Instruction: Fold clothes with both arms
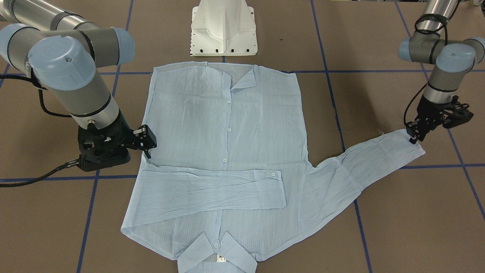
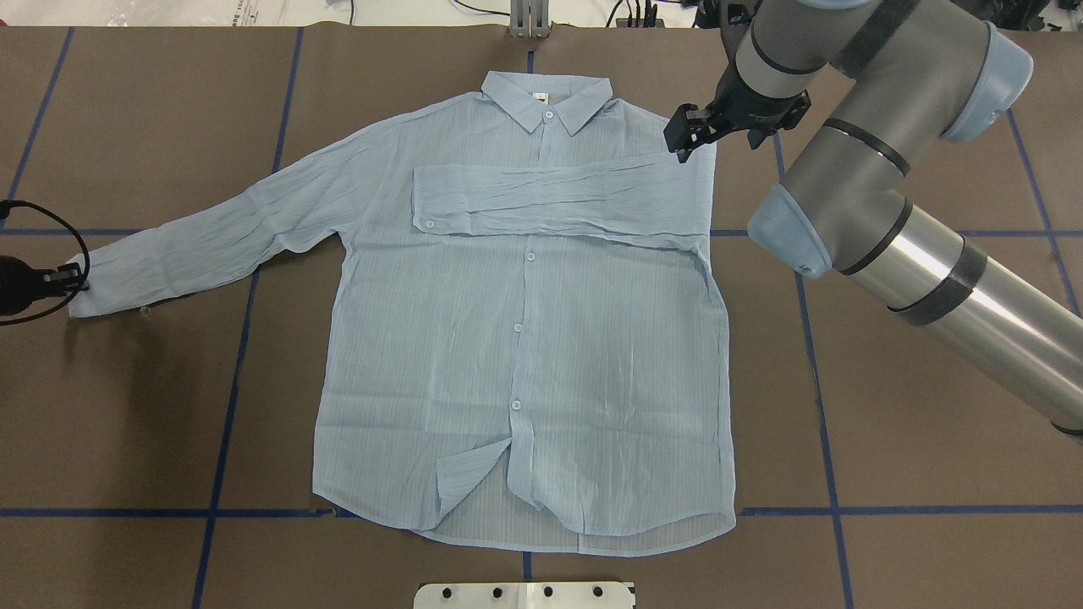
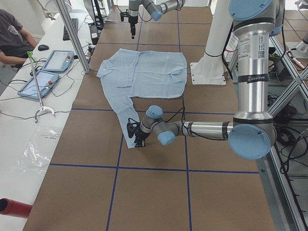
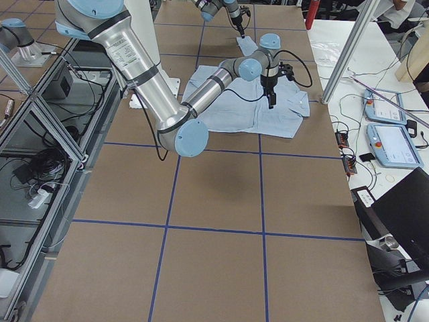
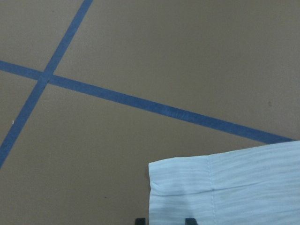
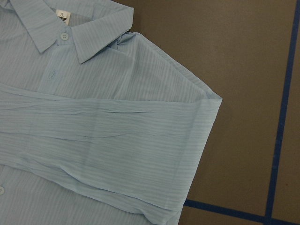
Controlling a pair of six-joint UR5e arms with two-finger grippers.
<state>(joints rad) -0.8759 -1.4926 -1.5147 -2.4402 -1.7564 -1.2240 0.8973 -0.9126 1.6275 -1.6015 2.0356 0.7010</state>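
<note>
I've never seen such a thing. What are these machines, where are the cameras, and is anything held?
A robot's left arm and right arm reach over a table with a blue shirt spread flat. Four cameras watch from around and above the table; two sit on the wrists. One sleeve lies folded across it; the other stretches out. The left end effector is at that sleeve's cuff, fingertips apart, apparently not gripping. The right end effector hovers by the shoulder, holding nothing.

The left gripper (image 2: 74, 279) is cut off by the overhead view's left edge.
</note>
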